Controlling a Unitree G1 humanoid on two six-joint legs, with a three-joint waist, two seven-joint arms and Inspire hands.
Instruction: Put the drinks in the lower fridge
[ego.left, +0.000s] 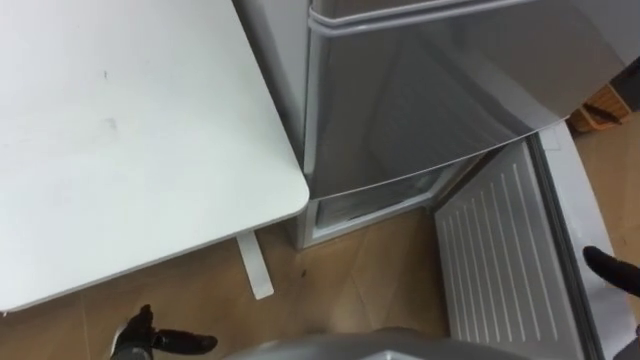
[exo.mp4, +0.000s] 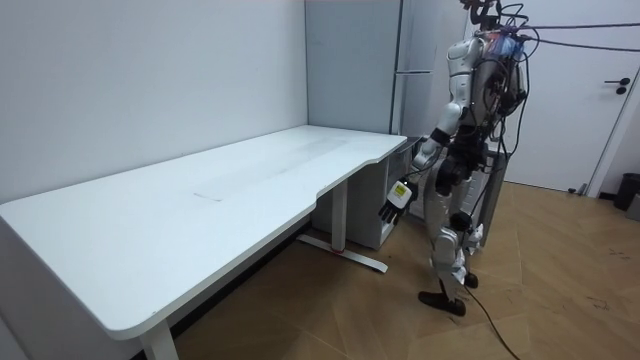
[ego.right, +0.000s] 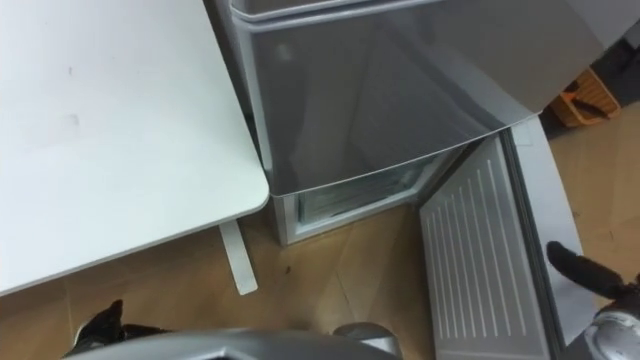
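I stand before the fridge (ego.left: 430, 90), with the white worktop (ego.left: 120, 130) on my left. The lower fridge (ego.left: 375, 205) is open, its door (ego.left: 500, 260) swung out to the right and toward me. My left hand (ego.left: 150, 338) hangs low with its fingers straight, holding nothing. My right hand (ego.right: 585, 272) is just beside the door's edge, fingers stretched out too. I cannot tell where the drinks are.

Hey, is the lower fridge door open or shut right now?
Open. The lower door is swung out to the robot's right, ribbed inner face showing, and the lower compartment is exposed.
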